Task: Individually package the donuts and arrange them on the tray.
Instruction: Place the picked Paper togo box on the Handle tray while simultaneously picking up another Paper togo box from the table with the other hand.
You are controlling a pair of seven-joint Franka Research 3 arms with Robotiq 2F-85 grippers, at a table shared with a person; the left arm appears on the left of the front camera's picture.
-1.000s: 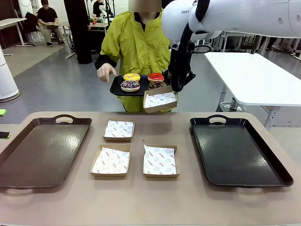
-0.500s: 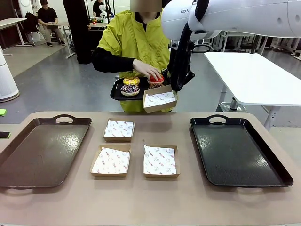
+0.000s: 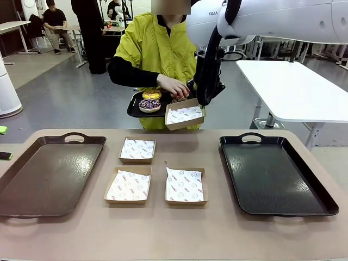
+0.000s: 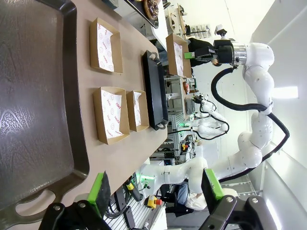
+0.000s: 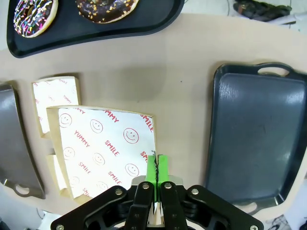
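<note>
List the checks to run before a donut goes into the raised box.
1. Right claw shut on raised box: ok.
2. Raised box paper-lined, nothing in it: ok.
3. Donut in the box: not ok; person's hand is at the donuts on the serving tray.
4. Which donut the hand takes: cannot tell.
5. Left claw open: ok.
6. Black tray bare for packed boxes: ok.

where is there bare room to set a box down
Both the long brown tray and the black rectangular tray lie bare. The near strip of tan tabletop is free too. Crowded: the three paper-lined cardboard boxes in the middle.
</note>
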